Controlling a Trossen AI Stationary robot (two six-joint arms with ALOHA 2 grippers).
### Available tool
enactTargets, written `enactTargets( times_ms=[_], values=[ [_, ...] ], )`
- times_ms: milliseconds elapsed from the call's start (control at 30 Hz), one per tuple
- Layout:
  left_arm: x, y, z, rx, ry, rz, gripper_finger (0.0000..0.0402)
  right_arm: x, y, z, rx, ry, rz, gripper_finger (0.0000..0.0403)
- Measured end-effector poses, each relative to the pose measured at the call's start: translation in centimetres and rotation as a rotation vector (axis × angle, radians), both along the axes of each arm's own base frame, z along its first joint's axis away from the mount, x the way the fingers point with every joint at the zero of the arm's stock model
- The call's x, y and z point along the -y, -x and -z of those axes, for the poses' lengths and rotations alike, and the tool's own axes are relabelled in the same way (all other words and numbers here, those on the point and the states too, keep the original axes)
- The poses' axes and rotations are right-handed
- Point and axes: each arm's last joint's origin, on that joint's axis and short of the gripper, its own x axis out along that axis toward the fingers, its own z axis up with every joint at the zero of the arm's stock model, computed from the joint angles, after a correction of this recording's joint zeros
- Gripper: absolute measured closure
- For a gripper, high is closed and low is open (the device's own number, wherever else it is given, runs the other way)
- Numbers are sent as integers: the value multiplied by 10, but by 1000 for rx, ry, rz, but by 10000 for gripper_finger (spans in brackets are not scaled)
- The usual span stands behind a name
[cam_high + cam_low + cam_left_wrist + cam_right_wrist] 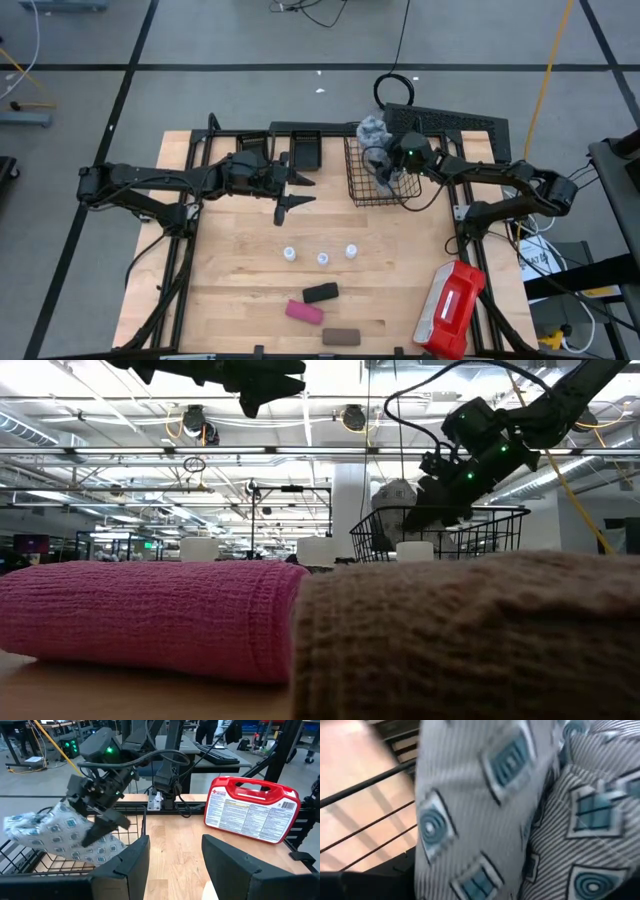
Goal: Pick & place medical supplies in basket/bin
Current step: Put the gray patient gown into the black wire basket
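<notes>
Nearest the front edge, well short of the basket (385,172), lie the brown block (341,336), the pink block (304,311) and the black block (320,293). Farther on, between the blocks and the basket, three vials (322,258) stand in a row. Off to the side of the blocks rests a red-and-white case (450,308).

At the basket, the right gripper (383,160) reaches in, its jaws spread wide, with the dotted pack (65,836) draped over the rim and largely inside. Whether the fingers grasp or have released it cannot be told. The left gripper (292,190) hovers beside the basket, half spread and empty, near two trays (305,148).

Judged step: dropping the pack. Next calls for closing the fingers on the pack, then reaching for a vial or block.
</notes>
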Motion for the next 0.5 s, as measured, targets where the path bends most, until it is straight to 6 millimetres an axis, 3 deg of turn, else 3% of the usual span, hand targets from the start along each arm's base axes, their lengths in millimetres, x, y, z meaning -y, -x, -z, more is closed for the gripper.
enactTargets(
  times_ms=[333,500],
  values=[
    [0,0,0,0,0,0,215,2,-1,0,2,16,-1,77],
    [0,0,0,0,0,0,215,9,-6,10,2,22,7,129]
  ],
)
